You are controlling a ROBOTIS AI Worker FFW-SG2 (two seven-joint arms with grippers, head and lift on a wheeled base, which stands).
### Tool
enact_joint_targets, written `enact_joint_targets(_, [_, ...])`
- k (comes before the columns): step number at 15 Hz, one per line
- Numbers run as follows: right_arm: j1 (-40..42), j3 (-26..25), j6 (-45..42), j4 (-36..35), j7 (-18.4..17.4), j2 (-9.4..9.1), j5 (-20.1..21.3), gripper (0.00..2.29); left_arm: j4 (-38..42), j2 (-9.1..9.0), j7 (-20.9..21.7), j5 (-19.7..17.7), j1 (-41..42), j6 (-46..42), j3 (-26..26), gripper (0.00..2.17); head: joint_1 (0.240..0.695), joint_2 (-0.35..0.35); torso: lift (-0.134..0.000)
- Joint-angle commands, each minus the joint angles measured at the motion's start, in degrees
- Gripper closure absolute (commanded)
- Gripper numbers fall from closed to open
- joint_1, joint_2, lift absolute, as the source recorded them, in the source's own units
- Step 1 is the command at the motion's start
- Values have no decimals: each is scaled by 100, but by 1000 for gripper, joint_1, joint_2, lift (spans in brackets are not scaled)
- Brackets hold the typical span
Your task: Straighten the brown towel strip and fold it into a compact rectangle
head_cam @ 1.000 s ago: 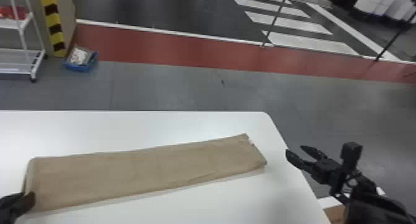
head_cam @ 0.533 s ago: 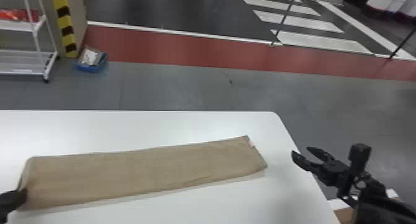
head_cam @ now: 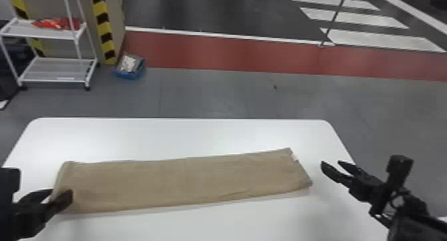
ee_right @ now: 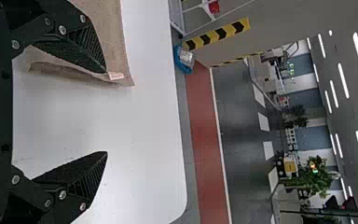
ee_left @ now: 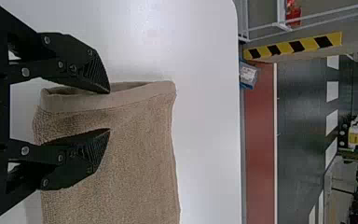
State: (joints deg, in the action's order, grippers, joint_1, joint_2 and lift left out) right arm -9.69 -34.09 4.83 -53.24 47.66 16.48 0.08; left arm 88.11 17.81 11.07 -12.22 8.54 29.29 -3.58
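Note:
The brown towel strip (head_cam: 183, 177) lies long and flat across the white table, its right end angled slightly away. At its left end, my left gripper (head_cam: 62, 191) stands with parted fingers. In the left wrist view, that gripper (ee_left: 109, 111) is open, one finger by the folded end edge of the towel (ee_left: 140, 154), the other over its surface. Off the towel's right end is my right gripper (head_cam: 331, 163), open. In the right wrist view, this gripper (ee_right: 106, 112) has widely spread fingers, one overlapping the towel's tagged corner (ee_right: 114, 32) in the picture.
The white table (head_cam: 186, 133) has rounded far corners. Past it on the floor are a white trolley (head_cam: 56, 34) with red items, a blue bin (head_cam: 129, 69) and a yellow-black striped post (head_cam: 103, 27).
The head view has turned left, bringing in the table's far left corner and more of the left arm. Against the towel, my left gripper sits slightly farther forward along its left end.

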Motion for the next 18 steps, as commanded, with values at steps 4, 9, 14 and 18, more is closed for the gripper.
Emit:
enact_joint_targets(4, [-525,553,322,112,-574,-260,115,346,-13,12,0,0,-45,-32,15,73,695,-141,0])
enact_joint_targets(9, [-649,1106,867,191,-837,-348,818,346,-198,20,9,0,-133,-243,50,87,695,-85,0])
enact_joint_targets(14, [-657,1106,1130,174,-960,-321,888,346,-207,20,9,0,-151,-243,94,87,695,-73,0])
enact_joint_targets(18, [-772,1098,1148,428,-952,-233,844,475,-251,20,9,0,-151,-348,94,90,695,-85,0])
